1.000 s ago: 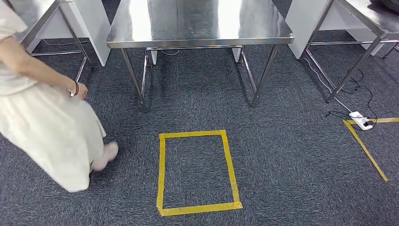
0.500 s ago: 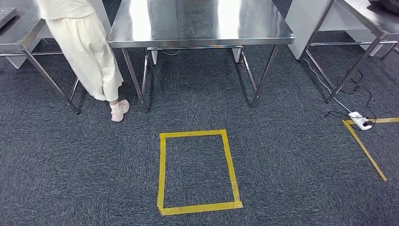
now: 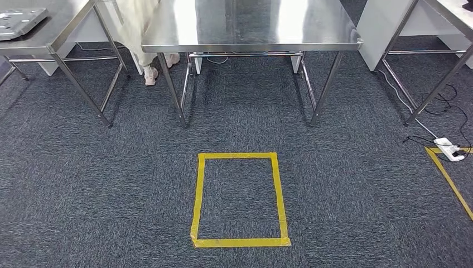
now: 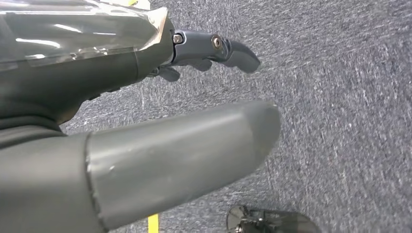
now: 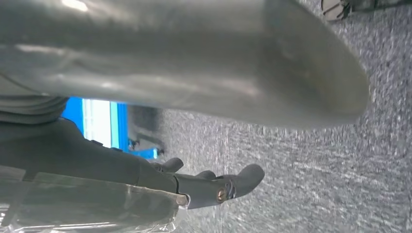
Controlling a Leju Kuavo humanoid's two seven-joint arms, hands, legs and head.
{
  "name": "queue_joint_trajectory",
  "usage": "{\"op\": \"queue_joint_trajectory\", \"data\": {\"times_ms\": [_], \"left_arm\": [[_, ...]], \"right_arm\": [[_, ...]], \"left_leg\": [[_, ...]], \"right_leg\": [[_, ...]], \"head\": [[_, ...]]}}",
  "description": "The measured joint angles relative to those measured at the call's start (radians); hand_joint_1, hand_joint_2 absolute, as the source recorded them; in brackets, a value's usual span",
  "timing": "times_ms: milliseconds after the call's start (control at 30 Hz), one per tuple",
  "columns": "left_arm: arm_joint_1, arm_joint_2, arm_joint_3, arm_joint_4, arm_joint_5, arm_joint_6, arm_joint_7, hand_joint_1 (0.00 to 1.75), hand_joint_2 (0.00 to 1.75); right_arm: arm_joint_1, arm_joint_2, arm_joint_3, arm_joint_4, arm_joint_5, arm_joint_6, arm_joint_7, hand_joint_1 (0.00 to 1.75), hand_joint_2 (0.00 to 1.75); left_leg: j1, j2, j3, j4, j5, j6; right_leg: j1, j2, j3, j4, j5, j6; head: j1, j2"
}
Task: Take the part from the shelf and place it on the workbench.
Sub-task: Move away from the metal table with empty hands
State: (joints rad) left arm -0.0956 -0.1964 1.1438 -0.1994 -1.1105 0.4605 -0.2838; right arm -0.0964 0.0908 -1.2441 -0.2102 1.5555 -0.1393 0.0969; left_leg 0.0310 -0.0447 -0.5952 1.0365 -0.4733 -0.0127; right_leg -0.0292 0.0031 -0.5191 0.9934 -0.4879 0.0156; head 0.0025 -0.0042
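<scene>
Our whole view has swung left since half a second ago, and the person (image 3: 146, 28) now stands at the left side of the middle workbench (image 3: 251, 25), cut off above the legs.

We see a flat grey part (image 3: 19, 21) on the left table (image 3: 53, 25) at its far left corner, cut by the frame edge. Yellow tape (image 3: 240, 200) boxes the carpet. Our left hand (image 4: 160, 126) and right hand (image 5: 194, 82) hang over the carpet, fingers apart, holding nothing. A white power strip (image 3: 449, 149) lies far right.
</scene>
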Motion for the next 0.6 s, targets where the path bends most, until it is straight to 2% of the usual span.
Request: {"op": "queue_joint_trajectory", "data": {"times_ms": [67, 100, 133, 167, 200, 267, 300, 333, 367, 433, 500, 533, 567, 600], "left_arm": [[-0.001, 0.0, 0.0, 0.0, 0.0, 0.0, 0.0, 0.0, 0.0], [-0.001, 0.0, 0.0, 0.0, -0.001, 0.0, 0.0, 0.0, 0.0], [0.0, 0.0, 0.0, 0.0, -0.001, 0.0, 0.0, 0.0, 0.0], [0.001, 0.001, 0.0, 0.0, -0.001, 0.0, 0.0, 0.0, 0.0], [0.002, 0.001, 0.0, 0.0, -0.001, 0.0, 0.0, 0.0, 0.0], [0.001, 0.003, 0.0, 0.0, -0.001, 0.0, 0.0, 0.0, 0.0], [0.0, 0.004, 0.0, 0.0, -0.001, 0.0, 0.0, 0.0, 0.0], [-0.002, 0.005, 0.0, 0.0, -0.001, 0.0, -0.001, 0.0, 0.0], [-0.004, 0.006, 0.0, 0.0, -0.001, 0.0, -0.001, 0.0, 0.0], [-0.004, 0.006, 0.0, 0.0, -0.001, 0.001, -0.001, 0.0, 0.0], [-0.003, 0.005, 0.0, 0.0, -0.001, 0.002, 0.001, 0.0, 0.0], [-0.004, 0.004, 0.0, 0.0, -0.001, 0.002, 0.001, 0.0, 0.0], [-0.004, 0.003, 0.0, 0.0, -0.001, 0.003, 0.002, 0.0, 0.0], [-0.004, 0.002, 0.001, 0.0, -0.001, 0.003, 0.002, 0.0, 0.0]], "right_arm": [[0.002, 0.0, 0.0, 0.0, -0.004, 0.003, 0.0, 0.0, 0.0], [0.004, 0.0, 0.0, 0.0, -0.004, 0.006, 0.0, 0.0, 0.0], [0.005, 0.0, 0.0, 0.0, -0.004, 0.01, 0.0, 0.0, 0.0], [0.006, 0.0, 0.0, 0.0, -0.002, 0.013, 0.0, 0.0, 0.0], [0.006, 0.0, 0.001, 0.0, 0.0, 0.015, 0.0, 0.0, 0.0], [0.006, 0.002, 0.002, 0.0, 0.004, 0.019, -0.001, 0.0, 0.0], [0.006, 0.003, 0.004, 0.0, 0.006, 0.021, -0.001, 0.0, 0.0], [0.005, 0.004, 0.005, 0.001, 0.008, 0.022, -0.002, 0.0, 0.0], [0.004, 0.004, 0.007, 0.001, 0.01, 0.024, -0.002, 0.0, 0.0], [0.001, 0.004, 0.011, 0.001, 0.011, 0.029, -0.003, 0.0, 0.0], [0.001, 0.004, 0.014, 0.001, 0.013, 0.032, -0.003, 0.0, 0.0], [0.002, 0.004, 0.015, 0.001, 0.013, 0.032, -0.003, 0.0, 0.0], [0.003, 0.003, 0.015, 0.001, 0.013, 0.032, -0.003, 0.0, 0.0], [0.005, 0.003, 0.016, 0.001, 0.013, 0.032, -0.003, 0.0, 0.0]], "left_leg": [[0.0, 0.029, -0.054, 0.12, -0.076, -0.001], [0.0, 0.035, -0.083, 0.188, -0.109, -0.001], [-0.001, 0.038, -0.102, 0.235, -0.126, 0.0], [-0.002, 0.04, -0.102, 0.246, -0.125, 0.004], [-0.005, 0.043, -0.08, 0.216, -0.106, 0.011], [-0.016, 0.071, 0.004, 0.08, -0.053, 0.033], [-0.022, 0.086, 0.039, 0.02, -0.036, 0.043], [-0.029, 0.098, 0.058, -0.017, -0.028, 0.05], [-0.033, 0.102, 0.061, -0.029, -0.028, 0.054], [-0.034, 0.085, 0.059, -0.039, -0.017, 0.058], [-0.028, 0.069, 0.061, -0.056, 0.002, 0.064], [-0.024, 0.06, 0.06, -0.063, 0.011, 0.065], [-0.023, 0.052, 0.056, -0.065, 0.016, 0.065], [-0.023, 0.04, 0.051, -0.064, 0.019, 0.065]], "right_leg": [[0.008, -0.015, -0.008, 0.0, 0.005, -0.015], [0.013, -0.023, -0.012, 0.0, 0.007, -0.019], [0.019, -0.031, -0.015, 0.0, 0.008, -0.022], [0.024, -0.04, -0.018, 0.001, 0.009, -0.023], [0.029, -0.048, -0.02, 0.001, 0.01, -0.024], [0.036, -0.064, -0.018, 0.001, 0.01, -0.024], [0.04, -0.071, -0.016, 0.001, 0.01, -0.024], [0.04, -0.078, -0.014, 0.001, 0.01, -0.023], [0.04, -0.086, -0.012, 0.0, 0.011, -0.02], [0.04, -0.098, -0.011, -0.001, 0.012, -0.012], [0.038, -0.072, -0.026, 0.027, -0.008, -0.004], [0.036, -0.049, -0.046, 0.07, -0.032, -0.004], [0.031, -0.027, -0.074, 0.134, -0.065, -0.004], [0.028, -0.015, -0.105, 0.206, -0.096, -0.004]], "head": [[-0.013, 0.0], [-0.016, 0.0], [-0.018, 0.0], [-0.018, 0.0], [-0.019, 0.0], [-0.02, 0.0], [-0.017, 0.0], [-0.015, 0.0], [-0.013, 0.0], [-0.014, 0.0], [-0.013, 0.0], [-0.01, 0.0], [-0.007, 0.0], [-0.003, 0.0]]}}
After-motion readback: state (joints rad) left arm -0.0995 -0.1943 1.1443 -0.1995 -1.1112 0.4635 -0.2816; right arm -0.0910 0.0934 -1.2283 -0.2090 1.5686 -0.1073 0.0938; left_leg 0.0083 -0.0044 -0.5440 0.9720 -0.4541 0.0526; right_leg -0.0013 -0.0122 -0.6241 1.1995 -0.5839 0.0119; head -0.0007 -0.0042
